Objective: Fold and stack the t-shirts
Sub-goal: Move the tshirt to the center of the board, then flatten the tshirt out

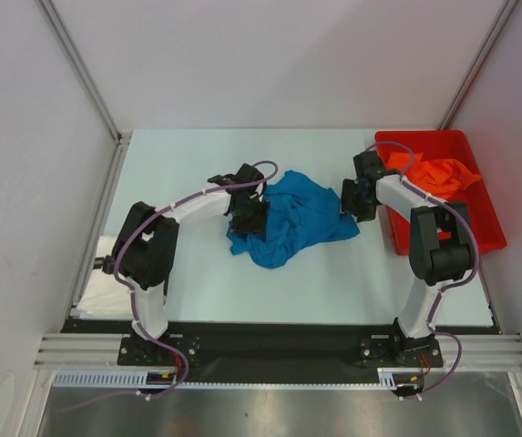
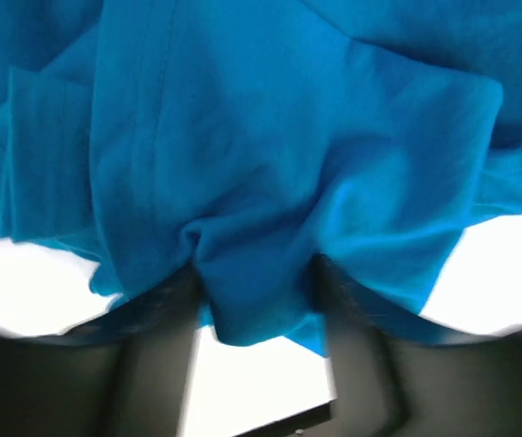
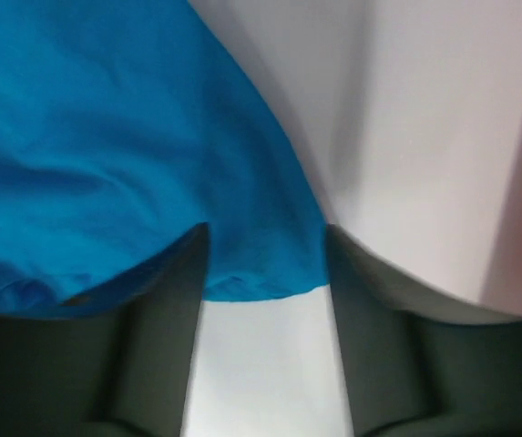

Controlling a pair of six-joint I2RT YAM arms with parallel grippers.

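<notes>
Left gripper [image 2: 256,273] astride bunched blue t-shirt [image 2: 242,118]

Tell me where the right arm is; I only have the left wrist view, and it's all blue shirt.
Observer: The right hand is at the right edge of the blue shirt, opposite the left hand.
Operator: Say whether it has cloth.
Observer: The shirt's edge lies between its fingers; I cannot confirm a firm grip.
Operator: Report any other shirts.
Observer: An orange shirt sits bunched in the red bin on the table's right side.
</notes>
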